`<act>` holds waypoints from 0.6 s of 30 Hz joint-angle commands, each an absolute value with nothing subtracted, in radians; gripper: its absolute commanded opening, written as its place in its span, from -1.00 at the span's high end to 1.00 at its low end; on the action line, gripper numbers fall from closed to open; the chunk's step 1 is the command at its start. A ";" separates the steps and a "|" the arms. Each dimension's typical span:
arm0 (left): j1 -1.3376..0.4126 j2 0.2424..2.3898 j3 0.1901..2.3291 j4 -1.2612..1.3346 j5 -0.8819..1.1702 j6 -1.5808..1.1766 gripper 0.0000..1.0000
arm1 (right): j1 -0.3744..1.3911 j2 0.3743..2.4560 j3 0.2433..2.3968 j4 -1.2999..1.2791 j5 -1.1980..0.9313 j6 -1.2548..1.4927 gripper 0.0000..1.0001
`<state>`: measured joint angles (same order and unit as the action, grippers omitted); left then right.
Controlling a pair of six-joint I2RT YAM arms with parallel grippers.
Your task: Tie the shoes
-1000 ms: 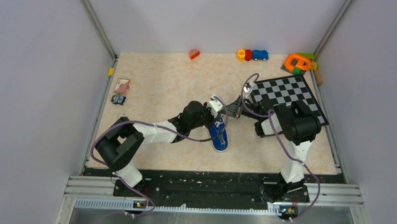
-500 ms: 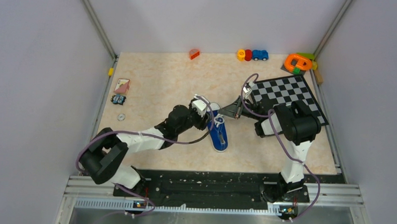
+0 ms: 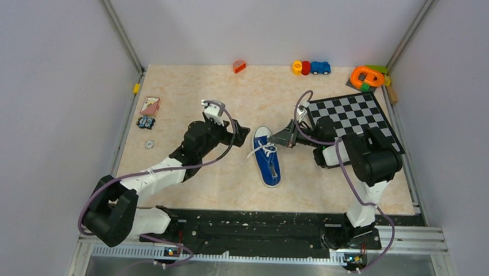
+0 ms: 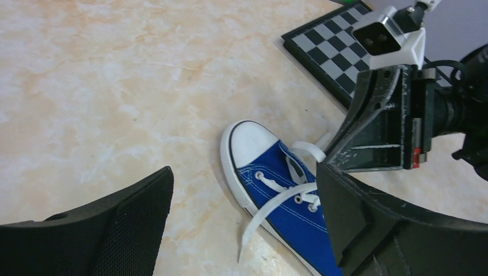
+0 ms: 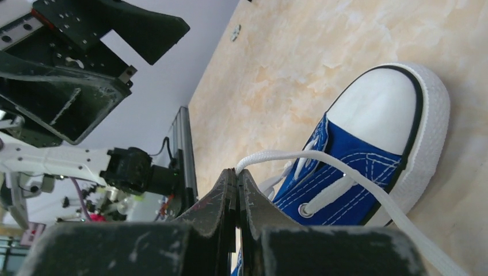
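"On the worktop point(image 3: 188, 90), centre, first entry?" asks the clerk.

"Sneaker point(image 3: 269, 168), one," the checker answers. "Blue canvas, white toe cap pointing to the far side, sole flat on the marbled surface, lying between the two arms. Laces undone. One white lace point(image 5: 270, 154) rises from the eyelets, and another trails loose off the shoe's left side."

"Claws?"

"Right claw point(image 3: 276, 140): fingers point(image 5: 213, 207) pressed together, pinching the white lace just above the toe end. Left claw point(image 3: 240, 135): fingers spread wide, holding nothing, near the toe cap on its left and not touching the shoe."

"Other stock?"

"Checkerboard point(image 3: 355, 119), right of the sneaker, partly under the right arm. Along the far edge there is a red block point(image 3: 239, 66), a row of small toys point(image 3: 308, 68) in yellow, red and blue, and an orange ring toy point(image 3: 367, 76). Near the left edge lies a small card point(image 3: 150, 105)."
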<state>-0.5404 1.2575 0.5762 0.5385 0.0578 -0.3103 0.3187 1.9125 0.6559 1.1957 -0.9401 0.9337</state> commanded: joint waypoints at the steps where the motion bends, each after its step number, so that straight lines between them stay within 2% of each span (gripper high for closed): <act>1: -0.542 1.225 0.602 0.525 0.171 -0.368 -0.93 | 0.359 1.825 0.700 1.026 -0.931 0.719 1.00; 5: -0.535 1.289 0.675 0.463 0.246 -0.377 -0.93 | 0.364 1.822 0.698 1.062 -0.965 0.708 1.00; 12: -0.526 1.399 0.850 0.291 0.353 -0.453 -0.75 | 0.370 1.795 0.680 1.057 -0.992 0.610 1.00; 16: -0.515 1.505 0.970 0.137 0.443 -0.498 -0.43 | 0.388 1.752 0.682 0.950 -0.963 0.490 1.00; 18: -0.509 1.559 1.040 0.070 0.488 -0.515 -0.37 | 0.393 1.734 0.681 0.914 -0.950 0.446 1.00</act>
